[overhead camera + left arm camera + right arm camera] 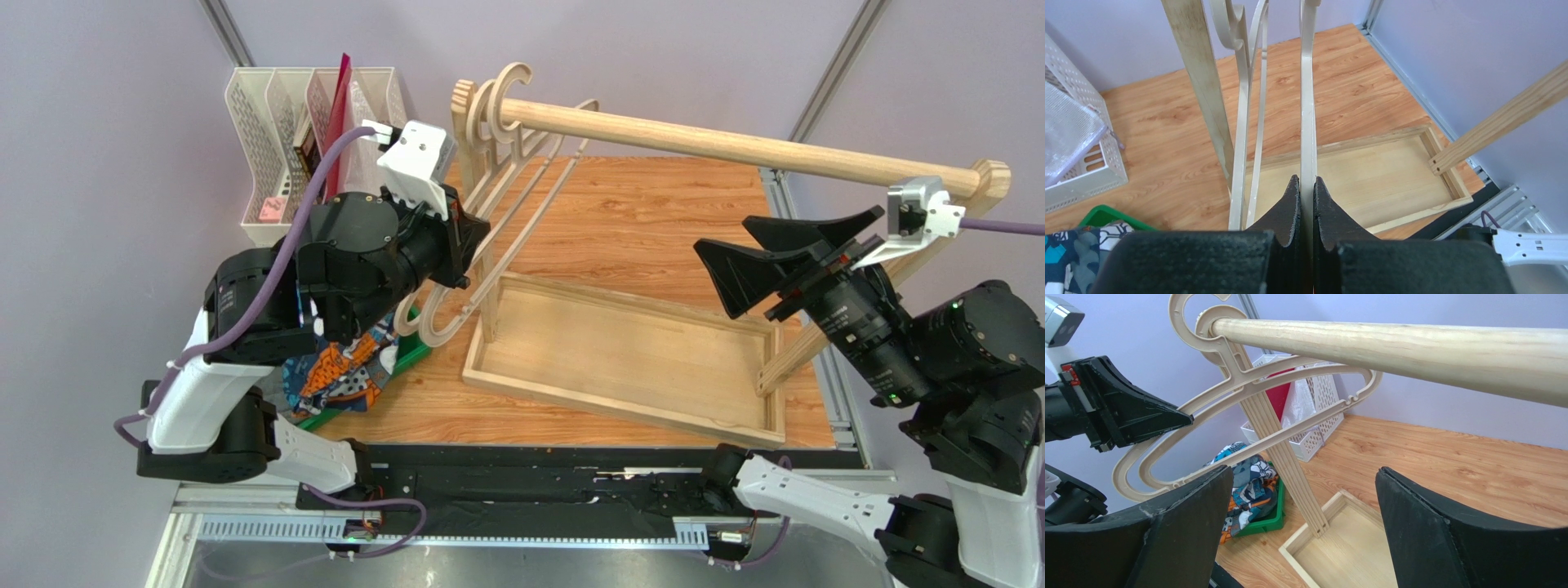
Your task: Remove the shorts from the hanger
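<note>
**Left gripper holds a bare hanger, the shorts lie below**

The left gripper is closed on one thin beige bar of a hanger; both pads press the plastic from the two sides. I judge that it holds the hanger steady, so that it does not swing on the wooden rail. No cloth hangs on the hanger that I can see.

The right gripper stands wide open and holds nothing. It hovers near the right end of the rail, well apart from the hanger, probably kept free for the next pull.

The patterned shorts are off the hanger. They lie crumpled in a green tray at the left side of the table, under the left arm. A grey pair does not show in any view.

Counted: two grippers, one rail, one visible pair of shorts, one green tray and one flat wooden tray under the rail. There are at least two hanger hooks on the rail; the exact number I cannot tell.
</note>
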`<action>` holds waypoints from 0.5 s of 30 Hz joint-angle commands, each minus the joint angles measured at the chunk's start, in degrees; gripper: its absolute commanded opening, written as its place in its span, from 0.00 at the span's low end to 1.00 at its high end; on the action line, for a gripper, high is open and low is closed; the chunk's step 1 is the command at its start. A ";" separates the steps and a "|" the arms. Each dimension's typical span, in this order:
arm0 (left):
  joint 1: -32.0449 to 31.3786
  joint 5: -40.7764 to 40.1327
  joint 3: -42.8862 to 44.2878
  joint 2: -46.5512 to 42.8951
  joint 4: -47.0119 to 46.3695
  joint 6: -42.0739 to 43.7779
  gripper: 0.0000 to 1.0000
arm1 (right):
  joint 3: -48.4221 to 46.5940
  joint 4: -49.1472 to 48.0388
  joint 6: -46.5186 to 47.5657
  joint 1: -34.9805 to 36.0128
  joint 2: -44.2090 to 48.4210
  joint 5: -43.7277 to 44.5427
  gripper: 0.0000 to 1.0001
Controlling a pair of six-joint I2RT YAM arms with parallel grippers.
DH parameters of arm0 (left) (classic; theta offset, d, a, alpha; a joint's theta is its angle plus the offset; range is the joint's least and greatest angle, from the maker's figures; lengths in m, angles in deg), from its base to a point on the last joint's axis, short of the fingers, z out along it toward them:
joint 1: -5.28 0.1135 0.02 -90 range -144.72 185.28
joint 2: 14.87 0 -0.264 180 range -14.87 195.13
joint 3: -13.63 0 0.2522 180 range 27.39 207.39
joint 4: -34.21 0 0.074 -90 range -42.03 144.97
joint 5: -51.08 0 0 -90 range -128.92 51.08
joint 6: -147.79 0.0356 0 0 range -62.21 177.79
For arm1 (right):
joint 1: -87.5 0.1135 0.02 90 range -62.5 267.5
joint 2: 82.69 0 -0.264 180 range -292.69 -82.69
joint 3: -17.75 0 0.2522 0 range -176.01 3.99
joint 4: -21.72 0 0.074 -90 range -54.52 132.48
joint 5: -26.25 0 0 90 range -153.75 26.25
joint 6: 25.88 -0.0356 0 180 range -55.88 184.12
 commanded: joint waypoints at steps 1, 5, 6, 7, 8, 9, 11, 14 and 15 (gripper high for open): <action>2.42 0.77 -0.71 1.28 1.90 -2.57 0.00 | -1.82 2.68 2.52 -0.05 3.19 3.35 0.91; 4.43 2.61 -1.15 2.33 2.34 -3.01 0.00 | -0.59 3.56 6.66 -0.05 9.94 8.70 0.90; 4.70 3.05 -1.15 2.42 2.26 -3.18 0.00 | 0.46 3.73 7.36 -0.05 11.10 10.98 0.90; 4.79 3.40 -1.15 2.68 2.25 -3.18 0.00 | 0.90 4.34 8.32 -0.05 12.33 12.22 0.90; 4.79 3.76 -1.41 2.60 1.82 -3.18 0.00 | 1.26 4.78 8.68 0.04 13.30 13.45 0.90; 4.88 4.11 -1.67 2.51 1.38 -3.01 0.00 | 1.87 5.31 9.12 -0.04 15.22 15.46 0.90; 4.79 4.46 -2.72 1.98 0.76 -3.53 0.00 | 2.14 7.07 9.91 -0.04 16.82 17.06 0.90; 4.88 4.29 -3.60 1.02 1.81 -5.19 0.00 | 2.05 9.53 10.35 -0.05 19.28 20.30 0.90; 4.88 4.03 -4.74 0.06 2.16 -5.73 0.07 | 1.79 10.23 10.35 -0.05 20.24 20.93 0.90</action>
